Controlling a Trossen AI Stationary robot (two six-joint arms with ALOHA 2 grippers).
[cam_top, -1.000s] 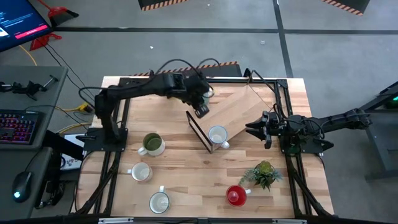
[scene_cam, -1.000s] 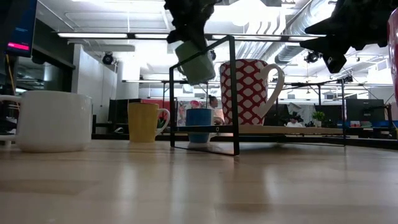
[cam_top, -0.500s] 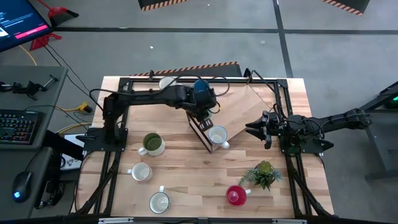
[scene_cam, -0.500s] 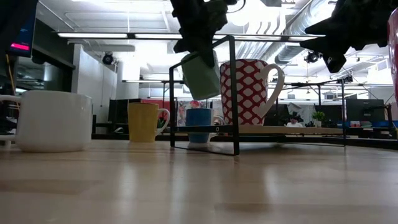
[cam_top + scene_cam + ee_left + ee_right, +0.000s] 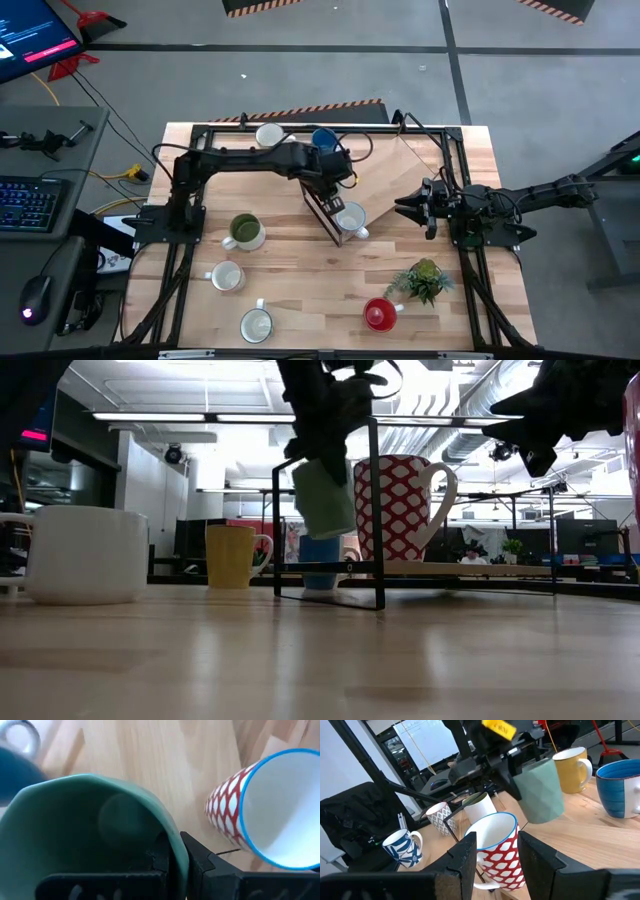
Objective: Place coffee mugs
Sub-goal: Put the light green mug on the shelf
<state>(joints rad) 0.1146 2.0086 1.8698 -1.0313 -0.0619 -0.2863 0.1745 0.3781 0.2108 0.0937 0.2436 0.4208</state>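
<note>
**Holding a green mug above the rack**

Pinching the rim of a pale green mug (image 5: pixel 323 498) in my left end effector (image 5: pixel 174 855), I hold it in the air, tilted, at the black wire frame (image 5: pixel 372 510) of the sloped rack. The red-patterned mug (image 5: pixel 398 508) stands on the rack just beside it. A yellow mug (image 5: pixel 231 556) and a blue mug (image 5: pixel 620 787) stand further back on the counter (image 5: pixel 300 290). My right end effector (image 5: pixel 409 207) hovers spread and empty near the rack's right side.
</note>
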